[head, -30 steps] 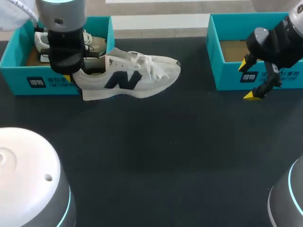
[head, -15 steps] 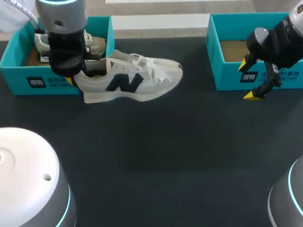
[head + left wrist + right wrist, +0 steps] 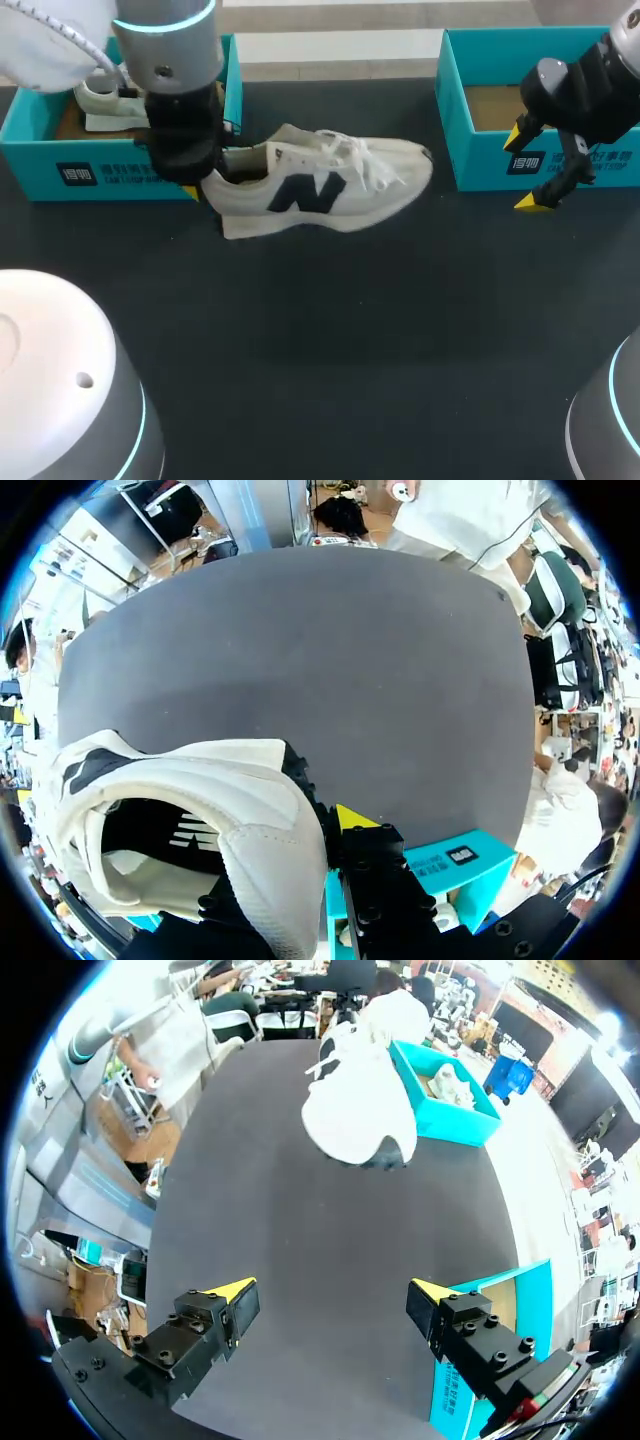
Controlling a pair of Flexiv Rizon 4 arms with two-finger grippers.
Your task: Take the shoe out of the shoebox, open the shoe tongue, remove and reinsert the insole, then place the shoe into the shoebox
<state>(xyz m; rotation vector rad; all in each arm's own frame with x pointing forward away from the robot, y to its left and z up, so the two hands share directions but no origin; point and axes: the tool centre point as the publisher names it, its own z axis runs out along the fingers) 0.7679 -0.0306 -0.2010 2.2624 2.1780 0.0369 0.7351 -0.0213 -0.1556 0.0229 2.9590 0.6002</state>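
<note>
The shoe has shifted to the right, away from the left box, and the left arm has moved with it. The left end effector is clenched on the shoe's heel collar. The shoe hangs upright near the middle of the desk's far edge, toe towards the right box. A second shoe lies in the left box at the far left corner. The right end effector hangs with fingers spread in front of the right box, grasping nothing.
</note>
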